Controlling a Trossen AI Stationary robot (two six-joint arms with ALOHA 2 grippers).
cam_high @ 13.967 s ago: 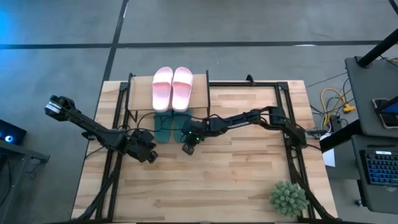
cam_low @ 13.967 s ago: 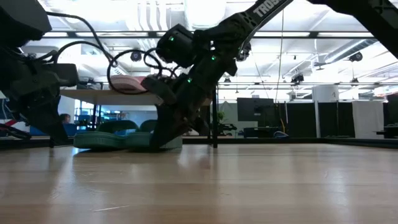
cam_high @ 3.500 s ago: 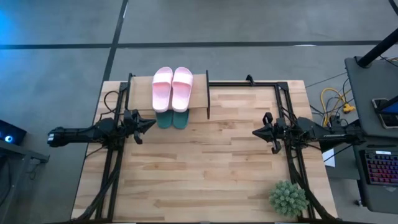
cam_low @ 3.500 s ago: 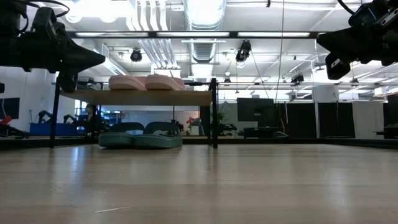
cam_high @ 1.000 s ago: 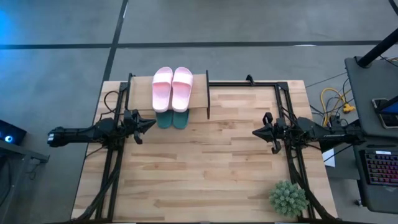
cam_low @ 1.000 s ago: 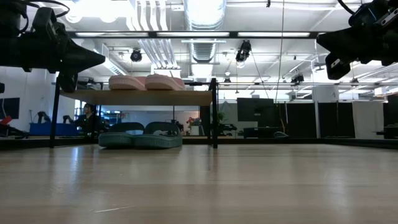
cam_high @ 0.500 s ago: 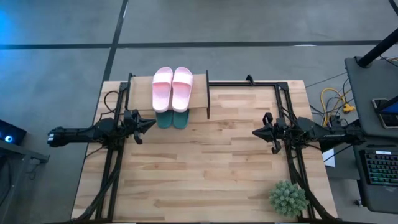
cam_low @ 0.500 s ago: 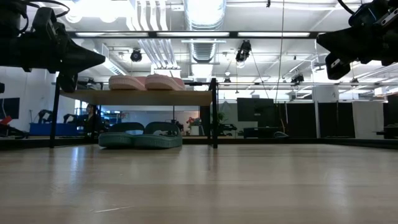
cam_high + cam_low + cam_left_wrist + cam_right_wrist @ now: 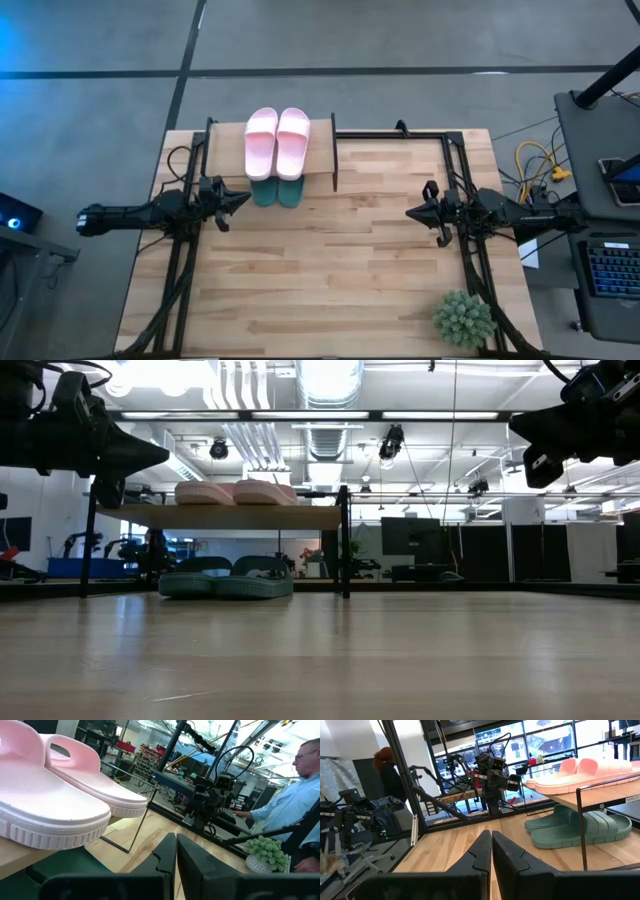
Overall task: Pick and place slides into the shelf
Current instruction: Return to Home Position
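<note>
Two pale pink slides (image 9: 277, 142) lie side by side on top of the shelf (image 9: 322, 150). Two teal-green slides (image 9: 275, 191) sit under it on the counter (image 9: 330, 270), their ends poking out in front. The left tool (image 9: 237, 199) hangs just left of the shelf, fingers closed on nothing. The right tool (image 9: 412, 212) is well off to the shelf's right, likewise closed and empty. The slides look light, soft and springy with a matte, grippy skin. A pinch across the wide strap or the sole's side edge would likely hold best.
</note>
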